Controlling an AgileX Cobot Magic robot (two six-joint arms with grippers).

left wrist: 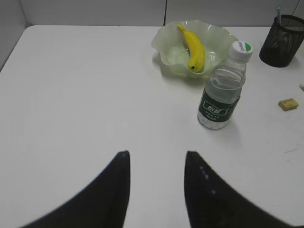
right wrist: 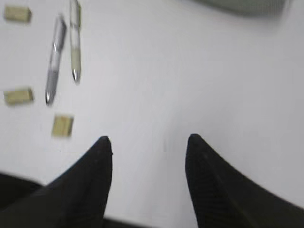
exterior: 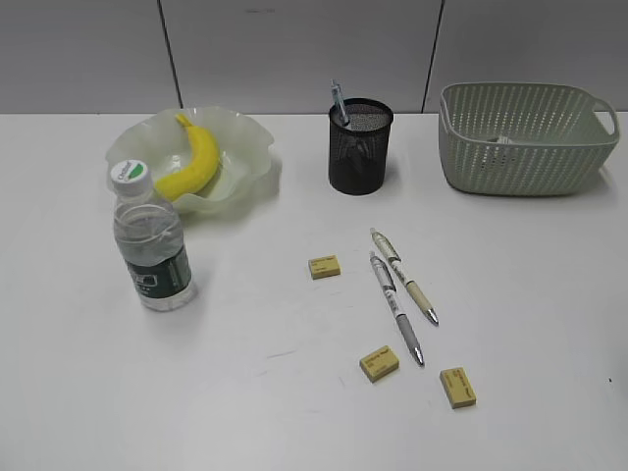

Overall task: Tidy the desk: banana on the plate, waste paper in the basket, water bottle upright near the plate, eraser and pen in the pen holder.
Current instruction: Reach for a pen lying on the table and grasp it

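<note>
**Trainee:** Where did the task's things stand in this figure?

**Operator:** I saw the banana (exterior: 193,157) lying in the plate (exterior: 250,132), and the water bottle (exterior: 150,241) upright on the table (exterior: 265,392), just in front of the plate. The pen holder (exterior: 359,147) held one pen already. Something white showed through the wall of the basket (exterior: 525,137), probably the waste paper, though I could not tell for certain. Two pens (exterior: 402,289) and three erasers (exterior: 379,364) lay loose on the table in front of the pen holder, so that step I judged unfinished.

**Trainee:** And the hands?

**Operator:** My left hand (left wrist: 156,159) hung released over bare table, short of the bottle, holding nothing. My right hand (right wrist: 148,140) also hung with its jaws parted and nothing between them, the pens and erasers up and to its left in its blurred wrist view.

**Trainee:** How did you expect those pieces to handle?

**Operator:** I judged the pens light, stiff and smooth, likely to roll; I would have taken one across the middle of its barrel, jaws square to its length. The erasers looked small, light and slightly grippy, low to the table; I would have pinched one across its short sides, pads nearly brushing the surface
</note>
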